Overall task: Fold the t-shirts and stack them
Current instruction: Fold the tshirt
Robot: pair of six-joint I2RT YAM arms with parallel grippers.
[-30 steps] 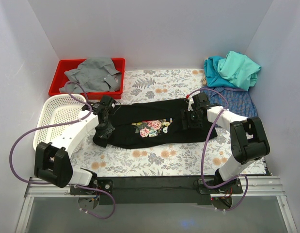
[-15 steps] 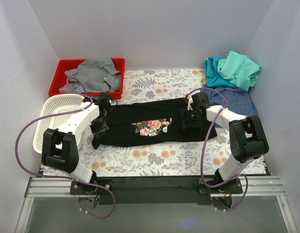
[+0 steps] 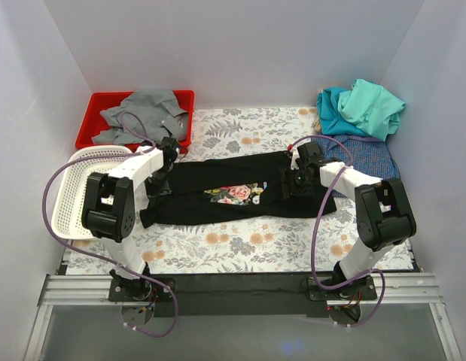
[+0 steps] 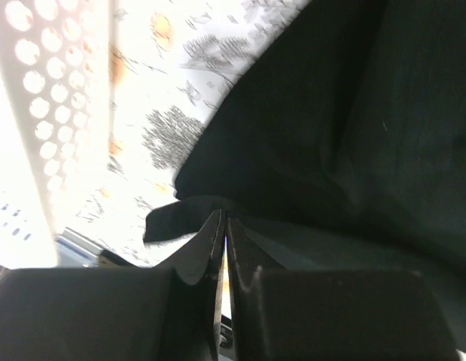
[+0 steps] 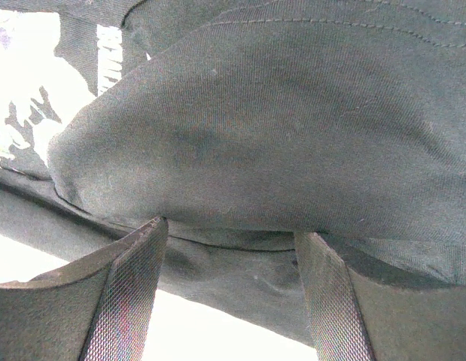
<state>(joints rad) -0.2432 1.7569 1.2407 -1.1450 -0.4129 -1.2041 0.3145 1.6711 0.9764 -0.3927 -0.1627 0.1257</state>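
The black t-shirt (image 3: 217, 203) with a pink-rose print (image 3: 239, 194) lies folded in a long band across the middle of the floral cloth. My left gripper (image 3: 156, 184) is at its left end, and in the left wrist view (image 4: 223, 219) its jaws are pressed together on the shirt's edge (image 4: 180, 218). My right gripper (image 3: 291, 183) is at the shirt's right part. Its fingers (image 5: 135, 286) are wide apart, with a fold of the black shirt (image 5: 278, 150) against their tips. Teal and mint-green shirts (image 3: 360, 107) are heaped at the back right, and a blue-checked one (image 3: 360, 156) lies below them.
A red tray (image 3: 97, 101) with a grey shirt (image 3: 146, 114) stands at the back left. A white mesh basket (image 3: 78, 188) sits at the left, next to my left arm. White walls close in the left, back and right sides.
My left arm has swung back and left, carrying the shirt's left end with it. The black shirt now lies narrower. My right gripper has barely moved.
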